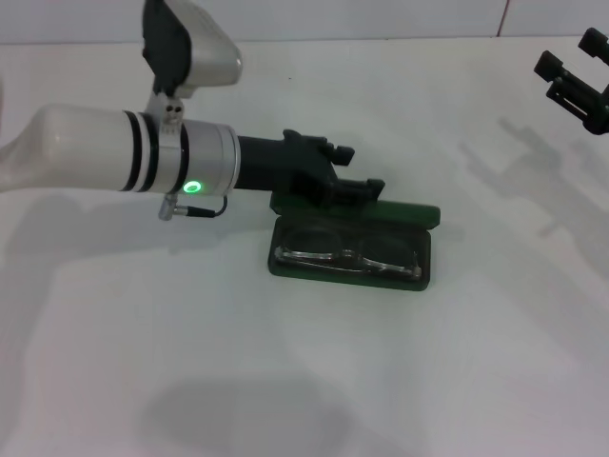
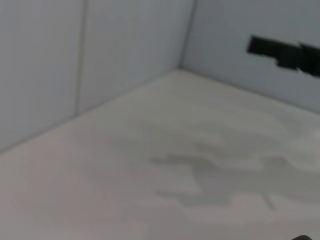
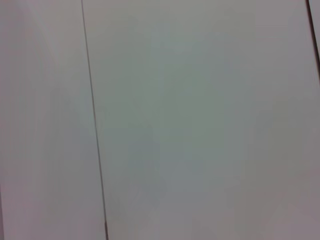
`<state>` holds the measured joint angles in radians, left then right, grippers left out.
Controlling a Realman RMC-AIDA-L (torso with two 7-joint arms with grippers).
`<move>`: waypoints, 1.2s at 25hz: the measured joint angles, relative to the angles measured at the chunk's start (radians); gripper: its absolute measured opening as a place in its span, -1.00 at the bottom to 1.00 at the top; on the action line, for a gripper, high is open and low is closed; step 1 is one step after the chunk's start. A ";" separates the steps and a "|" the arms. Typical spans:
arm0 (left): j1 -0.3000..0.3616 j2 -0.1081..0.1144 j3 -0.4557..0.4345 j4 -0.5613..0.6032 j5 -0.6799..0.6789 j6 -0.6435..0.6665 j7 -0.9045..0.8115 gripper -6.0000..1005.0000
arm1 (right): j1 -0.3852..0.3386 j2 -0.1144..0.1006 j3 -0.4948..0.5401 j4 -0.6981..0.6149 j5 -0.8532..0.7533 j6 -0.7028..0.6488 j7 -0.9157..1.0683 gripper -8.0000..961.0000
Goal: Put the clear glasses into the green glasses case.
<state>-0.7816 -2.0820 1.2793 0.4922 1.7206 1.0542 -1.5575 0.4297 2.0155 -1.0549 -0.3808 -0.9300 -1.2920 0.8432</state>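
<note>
The left gripper (image 1: 357, 186) reaches across from nine o'clock and sits at the rear edge of the green glasses case (image 1: 348, 271), at or against its raised lid, probably so it can tip the lid shut. Its fingers are spread. Just toward six o'clock of it, the clear glasses (image 1: 347, 254) lie flat inside the case's open tray on the white table (image 1: 285, 381). The right gripper (image 1: 580, 81) hangs idle at two o'clock, well apart.
</note>
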 joint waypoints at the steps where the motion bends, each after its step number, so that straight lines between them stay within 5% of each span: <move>1: -0.001 -0.004 0.000 0.004 0.026 0.001 -0.011 0.39 | 0.002 0.000 -0.001 0.000 0.000 0.004 0.000 0.60; 16: 0.072 -0.008 0.010 0.011 0.098 0.008 0.032 0.39 | 0.013 -0.002 -0.005 -0.004 0.001 0.028 0.002 0.60; 22: 0.202 -0.002 0.003 0.088 -0.192 0.095 0.253 0.39 | 0.032 -0.001 -0.010 -0.005 -0.046 0.019 0.012 0.60; 25: 0.286 0.022 -0.014 0.110 -0.378 0.253 0.399 0.39 | 0.068 -0.012 -0.060 -0.019 -0.146 -0.007 0.069 0.60; 26: 0.299 0.032 -0.026 0.110 -0.407 0.303 0.422 0.39 | 0.099 -0.034 -0.117 -0.043 -0.240 -0.071 0.139 0.60; 30: 0.339 0.086 -0.096 0.085 -0.412 0.477 0.466 0.39 | 0.174 -0.062 -0.178 -0.055 -0.376 -0.227 0.216 0.60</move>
<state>-0.4424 -1.9958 1.1838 0.5768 1.3085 1.5312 -1.0919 0.6032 1.9539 -1.2331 -0.4356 -1.3057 -1.5193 1.0593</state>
